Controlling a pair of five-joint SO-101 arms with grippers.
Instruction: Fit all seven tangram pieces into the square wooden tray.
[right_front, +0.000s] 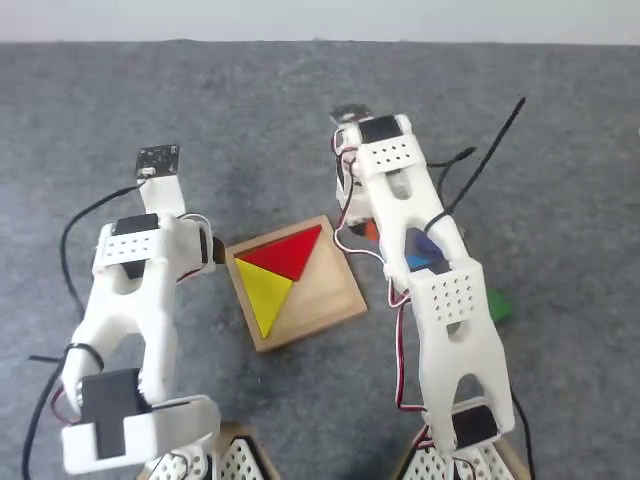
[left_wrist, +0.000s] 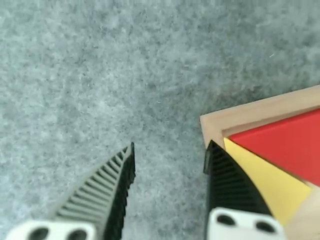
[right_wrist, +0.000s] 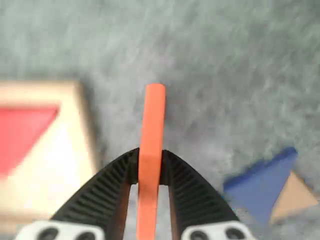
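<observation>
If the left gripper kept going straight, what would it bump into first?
Probably the grey mat, right beside the wooden tray corner. One finger might clip the rim; depth is unclear.

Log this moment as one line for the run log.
left tool: open, by square wooden tray corner | right tool: shut on orange flat piece, held edge-on | in tray: red triangle piece, yellow triangle piece

High camera fixed above, looking steeply down over whole mat (right_front: 150, 100); both wrist cameras close to mat, facing down; all three share the wooden tray (right_front: 328, 290).
</observation>
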